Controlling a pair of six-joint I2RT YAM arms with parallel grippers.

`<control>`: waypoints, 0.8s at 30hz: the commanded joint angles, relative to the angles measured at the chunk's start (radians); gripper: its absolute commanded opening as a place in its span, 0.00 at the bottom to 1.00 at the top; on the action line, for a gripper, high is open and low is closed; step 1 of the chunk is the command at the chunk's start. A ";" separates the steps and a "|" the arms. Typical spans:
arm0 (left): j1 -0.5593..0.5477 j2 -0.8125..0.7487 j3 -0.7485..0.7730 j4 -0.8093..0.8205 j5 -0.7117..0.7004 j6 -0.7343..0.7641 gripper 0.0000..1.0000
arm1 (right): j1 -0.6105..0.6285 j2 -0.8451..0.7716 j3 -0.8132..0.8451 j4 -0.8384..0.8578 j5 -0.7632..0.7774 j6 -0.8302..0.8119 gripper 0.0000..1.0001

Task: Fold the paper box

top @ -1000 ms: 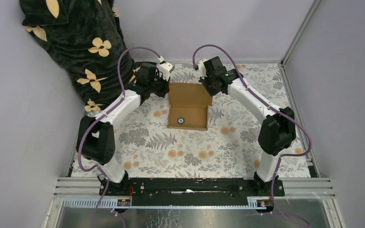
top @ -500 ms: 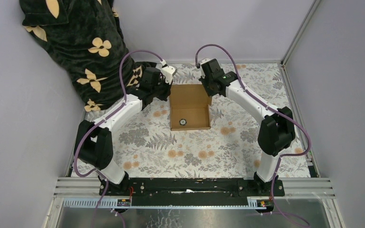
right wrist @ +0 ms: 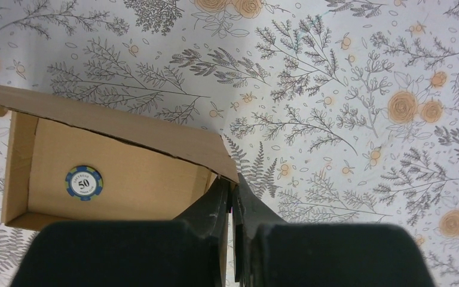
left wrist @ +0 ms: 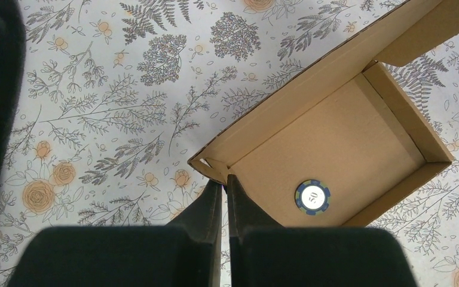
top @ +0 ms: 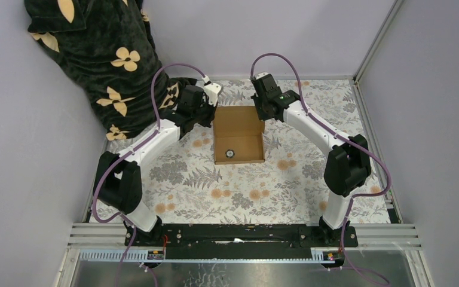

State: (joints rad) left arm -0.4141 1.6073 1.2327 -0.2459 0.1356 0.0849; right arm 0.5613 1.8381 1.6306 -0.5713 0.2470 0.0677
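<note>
Toward the far middle of the desk [top: 179, 179], on its floral cover, sits the paper box [top: 246, 143]. It's plain brown cardboard w/ a shallow tray, walls up on all sides, and the lid flap stands open along the far edge. A round blue-rimmed chip [left wrist: 312, 197] marked 50 lies flat on the tray floor, left of centre and close to the near wall.

The left gripper [left wrist: 224, 188] is at the box's far-left corner. Its fingers are narrowed to a thin slit, one behind the lid and one in front. The raised lid's left edge runs into that slit, so they look pinched on the cardboard. The right gripper [right wrist: 233, 191] is at the far-right corner w/ the same narrow slit. The raised lid's right corner meets it, so it also looks clamped on the cardboard, though the contact itself is hidden by the fingers.

Both arms reach in from either side, approx. mirrored. A dark cloth w/ pale flowers [top: 95, 54] hangs at the far left, beside the left arm.
</note>
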 commanded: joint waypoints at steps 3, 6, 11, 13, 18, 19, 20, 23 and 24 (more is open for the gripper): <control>-0.063 -0.023 -0.009 0.088 0.082 -0.035 0.06 | 0.064 -0.034 0.017 0.089 -0.084 0.137 0.00; -0.067 -0.025 -0.011 0.087 0.079 -0.040 0.06 | 0.064 -0.039 0.009 0.093 -0.080 0.165 0.00; -0.072 -0.023 -0.011 0.085 0.070 -0.054 0.05 | 0.064 -0.049 -0.014 0.108 -0.068 0.198 0.00; -0.074 -0.021 -0.010 0.086 0.065 -0.062 0.05 | 0.064 -0.052 -0.020 0.115 -0.064 0.206 0.00; -0.086 -0.003 0.007 0.077 0.037 -0.080 0.05 | 0.065 -0.061 -0.033 0.124 -0.051 0.222 0.00; -0.091 -0.001 0.010 0.074 0.029 -0.082 0.05 | 0.065 -0.064 -0.036 0.128 -0.049 0.225 0.00; -0.095 0.001 0.014 0.073 0.019 -0.103 0.05 | 0.066 -0.066 -0.040 0.130 -0.047 0.226 0.00; -0.108 0.002 0.020 0.072 -0.005 -0.131 0.05 | 0.070 -0.073 -0.050 0.138 -0.038 0.235 0.00; -0.116 0.001 0.024 0.072 -0.017 -0.138 0.05 | 0.073 -0.077 -0.055 0.141 -0.036 0.240 0.00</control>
State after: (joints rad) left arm -0.4610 1.6066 1.2316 -0.2459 0.0513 0.0216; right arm 0.5640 1.8149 1.5803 -0.5381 0.3035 0.2539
